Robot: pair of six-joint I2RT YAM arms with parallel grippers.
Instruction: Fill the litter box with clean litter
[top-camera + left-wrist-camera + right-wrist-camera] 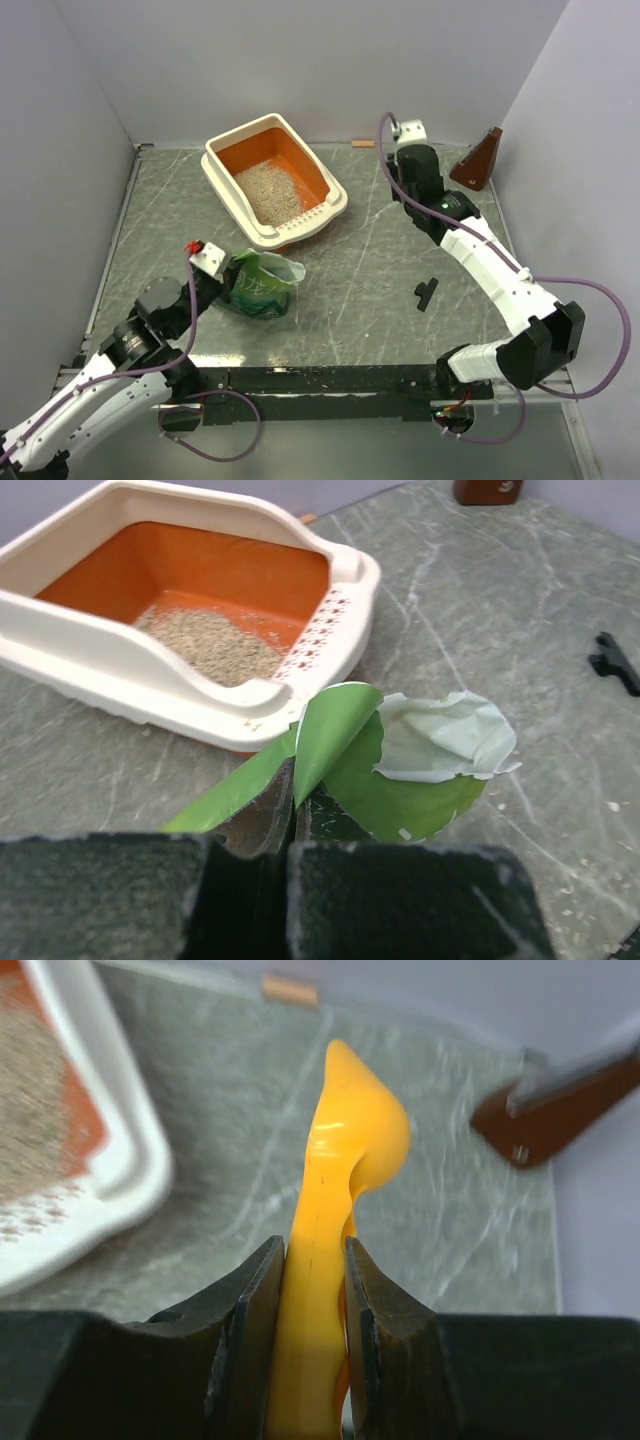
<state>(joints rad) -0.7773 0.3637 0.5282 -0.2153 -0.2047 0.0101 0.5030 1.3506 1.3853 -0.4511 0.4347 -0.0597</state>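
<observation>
Litter box [100, 662] beyond jaws (left)

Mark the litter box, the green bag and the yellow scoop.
litter box [120, 670]: left wrist view, on its cream near wall.
green bag [258, 288]: top external view, on its crinkled front face.
yellow scoop [330, 1210]: right wrist view, on the middle of its upright stem.

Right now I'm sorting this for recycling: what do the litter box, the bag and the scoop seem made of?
The litter box: moulded plastic, probably; smooth cream rim, orange inside, slight sheen. The bag: thin film, plastic or coated paper; it crinkles and curls, green outside, pale inside. The scoop: glossy yellow plastic, by its bright highlights.
</observation>
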